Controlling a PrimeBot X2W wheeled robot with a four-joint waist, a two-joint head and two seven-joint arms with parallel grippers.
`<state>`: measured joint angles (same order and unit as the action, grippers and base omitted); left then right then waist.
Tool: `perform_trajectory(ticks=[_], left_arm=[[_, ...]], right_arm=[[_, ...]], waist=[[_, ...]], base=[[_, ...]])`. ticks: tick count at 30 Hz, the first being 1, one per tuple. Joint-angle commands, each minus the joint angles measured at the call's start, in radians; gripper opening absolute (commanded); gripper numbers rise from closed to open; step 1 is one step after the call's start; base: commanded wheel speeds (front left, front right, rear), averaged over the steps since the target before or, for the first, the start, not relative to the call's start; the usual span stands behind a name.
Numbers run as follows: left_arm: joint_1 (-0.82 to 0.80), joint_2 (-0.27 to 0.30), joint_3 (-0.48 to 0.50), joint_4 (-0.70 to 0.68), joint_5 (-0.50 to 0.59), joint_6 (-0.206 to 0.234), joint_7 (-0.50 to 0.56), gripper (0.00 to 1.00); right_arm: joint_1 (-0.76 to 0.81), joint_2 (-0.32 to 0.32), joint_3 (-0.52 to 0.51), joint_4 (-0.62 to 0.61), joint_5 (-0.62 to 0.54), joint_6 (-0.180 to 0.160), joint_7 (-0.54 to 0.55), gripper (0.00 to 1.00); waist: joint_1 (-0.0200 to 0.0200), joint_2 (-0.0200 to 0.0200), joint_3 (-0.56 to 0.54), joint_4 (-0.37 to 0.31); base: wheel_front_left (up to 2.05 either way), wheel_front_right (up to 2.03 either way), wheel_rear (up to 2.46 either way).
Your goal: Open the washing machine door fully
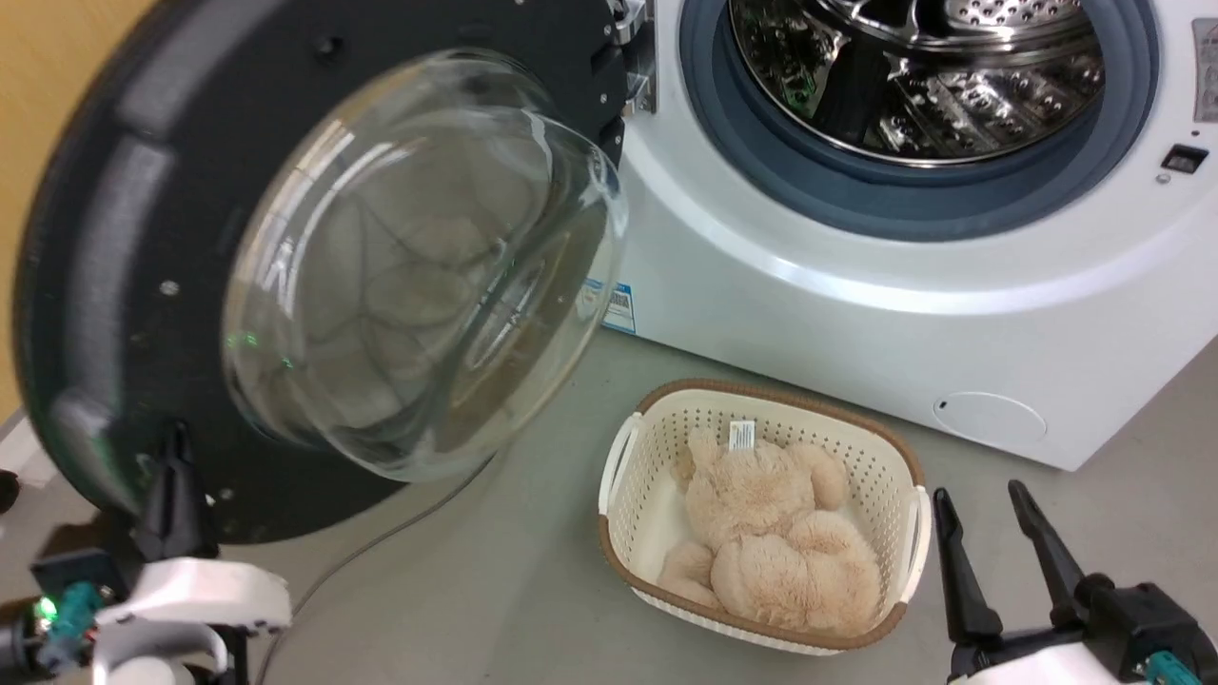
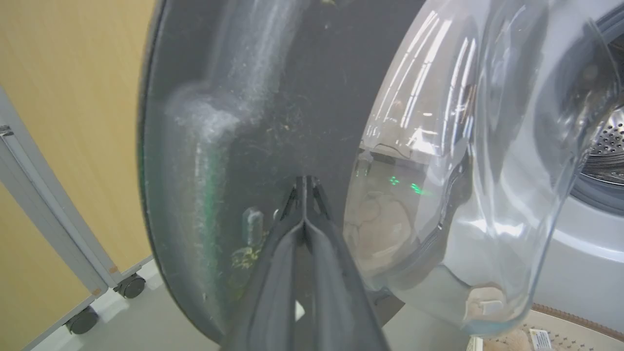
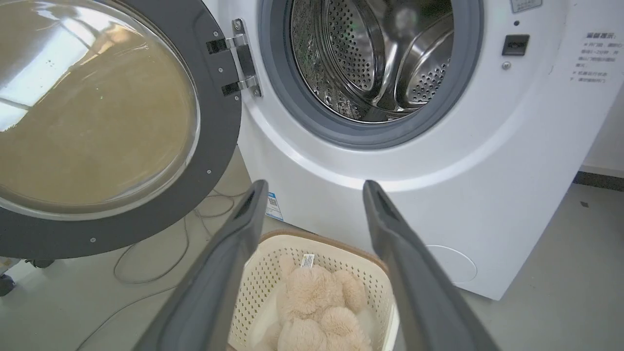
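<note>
Left gripper [image 2: 303, 184] pinched, tips at washing machine door [image 2: 292, 92] | right gripper [image 1: 977, 493] spread

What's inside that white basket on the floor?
A fluffy beige plush toy with a small white tag lies in the basket. Whatever is under the toy is hidden.

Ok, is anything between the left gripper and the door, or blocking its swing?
Nothing between the left gripper and the door: shut, its tips are at the inner face. Past the door's outer edge stands a grey-framed panel on castors, which might limit the swing.
</note>
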<state>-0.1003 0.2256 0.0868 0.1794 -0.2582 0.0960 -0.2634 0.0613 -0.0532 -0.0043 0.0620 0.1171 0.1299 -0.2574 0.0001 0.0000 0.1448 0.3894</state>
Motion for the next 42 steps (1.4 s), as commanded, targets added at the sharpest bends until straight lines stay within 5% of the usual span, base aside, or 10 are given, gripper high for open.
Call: perform_trajectory(ticks=[1,29,42], left_arm=[[-0.024,-0.008,0.021,0.012,-0.002,-0.003,0.002,0.0],[-0.268,-0.002,0.291,0.332,0.057,-0.108,0.002,0.0],[-0.183,-0.068,0.287,0.214,0.156,-0.158,0.002,0.0]], right_arm=[[-0.02,0.003,-0.003,0.001,-0.012,0.001,-0.004,1.0],[-0.064,0.003,-0.004,0.009,-0.042,0.001,-0.004,1.0],[-0.041,0.003,-0.014,0.01,-0.017,0.001,-0.004,1.0]], waist=[[-0.0001,0.0,0.006,-0.002],[-0.0001,0.0,0.066,-0.051],[-0.0001,0.0,-0.02,-0.078]], base=[[0.0,0.0,0.0],[0.0,0.0,0.0],[0.0,0.0,0.0]])
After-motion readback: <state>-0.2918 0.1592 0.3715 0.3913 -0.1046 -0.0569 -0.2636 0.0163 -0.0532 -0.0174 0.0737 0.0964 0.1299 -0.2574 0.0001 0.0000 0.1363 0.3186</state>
